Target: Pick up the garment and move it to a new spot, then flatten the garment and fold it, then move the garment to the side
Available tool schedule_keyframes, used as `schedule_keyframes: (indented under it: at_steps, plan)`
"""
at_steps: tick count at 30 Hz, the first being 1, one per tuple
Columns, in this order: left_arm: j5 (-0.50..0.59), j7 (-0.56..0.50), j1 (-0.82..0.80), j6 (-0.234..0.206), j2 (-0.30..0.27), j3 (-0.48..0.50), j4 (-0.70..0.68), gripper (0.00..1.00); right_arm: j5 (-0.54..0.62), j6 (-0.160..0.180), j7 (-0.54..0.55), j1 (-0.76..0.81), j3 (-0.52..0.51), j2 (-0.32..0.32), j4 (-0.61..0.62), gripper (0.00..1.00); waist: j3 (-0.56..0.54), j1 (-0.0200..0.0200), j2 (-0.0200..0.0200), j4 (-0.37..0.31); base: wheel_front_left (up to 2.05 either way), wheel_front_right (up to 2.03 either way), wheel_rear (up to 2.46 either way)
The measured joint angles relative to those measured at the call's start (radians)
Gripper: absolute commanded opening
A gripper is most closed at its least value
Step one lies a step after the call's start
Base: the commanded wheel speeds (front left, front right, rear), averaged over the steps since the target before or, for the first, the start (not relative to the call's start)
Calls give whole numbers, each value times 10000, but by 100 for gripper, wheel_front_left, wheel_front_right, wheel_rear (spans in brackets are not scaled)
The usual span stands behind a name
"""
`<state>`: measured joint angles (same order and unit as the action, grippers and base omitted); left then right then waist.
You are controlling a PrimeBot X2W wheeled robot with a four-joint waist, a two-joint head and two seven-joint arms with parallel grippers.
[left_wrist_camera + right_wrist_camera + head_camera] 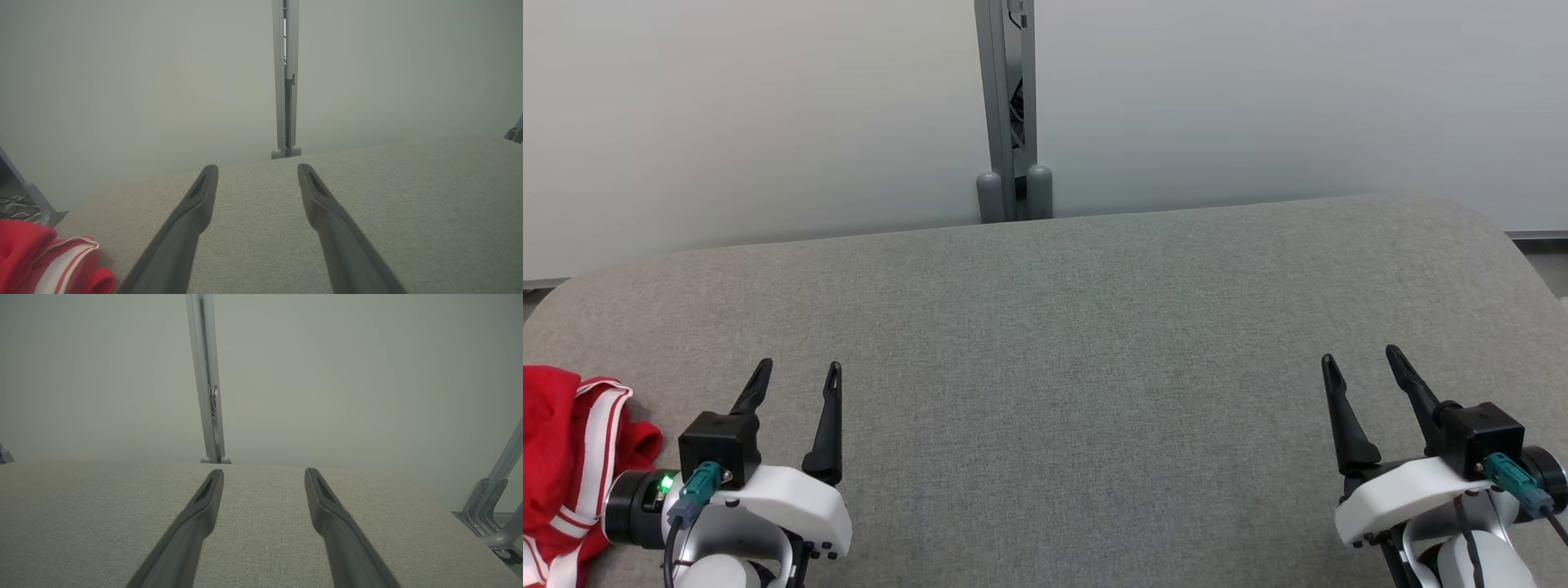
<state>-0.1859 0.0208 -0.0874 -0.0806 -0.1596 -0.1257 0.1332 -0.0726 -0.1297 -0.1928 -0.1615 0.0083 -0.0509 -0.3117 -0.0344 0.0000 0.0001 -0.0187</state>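
The garment point(568, 457) is red with white stripes and lies bunched at the table's near left edge, partly cut off by the frame. In the left wrist view the garment point(45, 261) fills the lower left corner. My left gripper point(798, 372) hovers just right of it, open, with nothing between its fingers point(196, 200). Far across the table, my right gripper point(1361, 358) is open as well and holds nothing; its fingers point(204, 498) point over bare cloth.
A grey fabric-covered table point(1078, 343) with rounded corners spreads ahead. Behind it stand pale wall panels joined by a grey post point(1011, 106). Metal brackets point(490, 514) show off the table's right end, and cables point(16, 206) lie on the floor at the left.
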Motion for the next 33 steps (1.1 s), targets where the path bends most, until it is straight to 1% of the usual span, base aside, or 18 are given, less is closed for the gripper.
schedule_keyframes:
  at_steps: [13, 18, 24, 33]
  plan:
    - [-211, -15, -13, -56, -46, -6, 199, 100, -148, 0, -13, 35, -104, 12, -48, 100, -3, 0, 0, 46, 0, 0, 0]
    - [-280, 21, -116, -56, -4, -50, 291, 100, -247, 0, -15, 70, -313, 15, -31, 100, 43, 0, 0, 346, 0, 0, 0]
    - [-343, 186, -322, -75, 121, -150, 368, 100, -222, 0, -13, 74, -437, 19, 69, 100, 155, 0, 0, 1216, 0, 0, 0]
    - [-506, 518, -608, -196, 257, -121, 376, 100, -65, -2, 77, -127, -320, 23, 418, 100, 417, 0, 0, 3149, 0, 0, 0]
